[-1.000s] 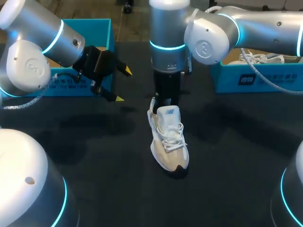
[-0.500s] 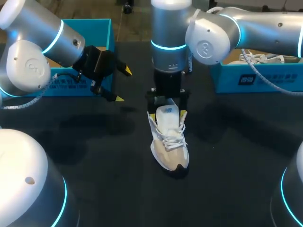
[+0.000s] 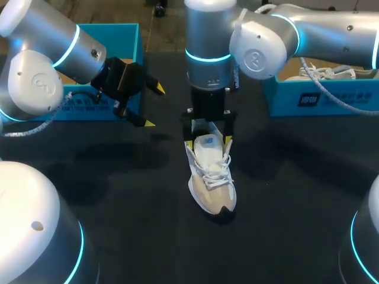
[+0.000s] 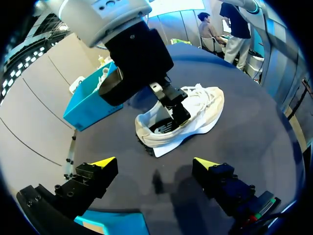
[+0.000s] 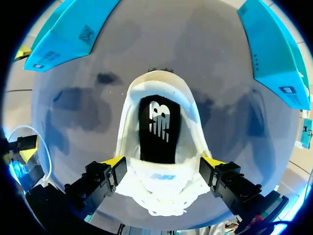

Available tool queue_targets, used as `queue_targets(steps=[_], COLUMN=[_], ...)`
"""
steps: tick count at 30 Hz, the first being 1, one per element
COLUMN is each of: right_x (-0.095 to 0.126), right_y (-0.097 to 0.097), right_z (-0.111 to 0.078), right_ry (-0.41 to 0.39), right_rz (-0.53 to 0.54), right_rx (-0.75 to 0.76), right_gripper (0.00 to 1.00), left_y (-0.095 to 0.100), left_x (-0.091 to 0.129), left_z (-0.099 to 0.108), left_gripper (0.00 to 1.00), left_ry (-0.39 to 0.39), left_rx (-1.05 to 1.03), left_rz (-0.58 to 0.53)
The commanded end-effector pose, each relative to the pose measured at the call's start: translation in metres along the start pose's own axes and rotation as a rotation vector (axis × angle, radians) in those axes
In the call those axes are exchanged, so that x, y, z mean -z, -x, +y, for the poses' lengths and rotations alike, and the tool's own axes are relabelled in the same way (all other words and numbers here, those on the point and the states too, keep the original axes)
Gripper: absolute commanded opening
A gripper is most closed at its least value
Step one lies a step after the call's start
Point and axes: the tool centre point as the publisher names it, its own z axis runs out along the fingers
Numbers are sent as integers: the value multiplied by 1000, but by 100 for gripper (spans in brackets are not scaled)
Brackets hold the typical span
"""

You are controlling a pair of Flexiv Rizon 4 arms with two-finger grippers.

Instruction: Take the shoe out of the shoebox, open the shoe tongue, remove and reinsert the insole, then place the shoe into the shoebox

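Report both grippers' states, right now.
Left gripper: open, holding nothing, clear of the shoe.
Right gripper: open, one finger on each side of the shoe's opening; no firm grip shows.

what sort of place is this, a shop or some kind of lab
Most likely a robotics lab or test bench, not a shop: the left arm and right arm hang over a dark table holding one white shoe and blue shoeboxes.
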Motion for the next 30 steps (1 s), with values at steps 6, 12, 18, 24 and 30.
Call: queue_targets(steps=[6, 12, 18, 24, 30], right_x=[30, 49, 59, 57, 48], right_y=[2, 0, -4, -3, -1], right_z=[-25, -43, -58, -68, -65], right_ry=[33, 32, 32, 36, 56], right_rz=[-54, -93, -111, -117, -126], right_rx=[-35, -62, -65, -100, -106], right_gripper=[100, 100, 100, 44, 41], left_y=[-1, -1, -1, -1, -1], left_x=[1, 1, 1, 1, 1], left_z=[0, 0, 0, 0, 0], left_gripper=[100, 100, 100, 100, 100], left_ry=[1, 1, 1, 1, 1], left_rx=[-1, -1, -1, -1, -1], left_rz=[-1, -1, -1, -1, -1])
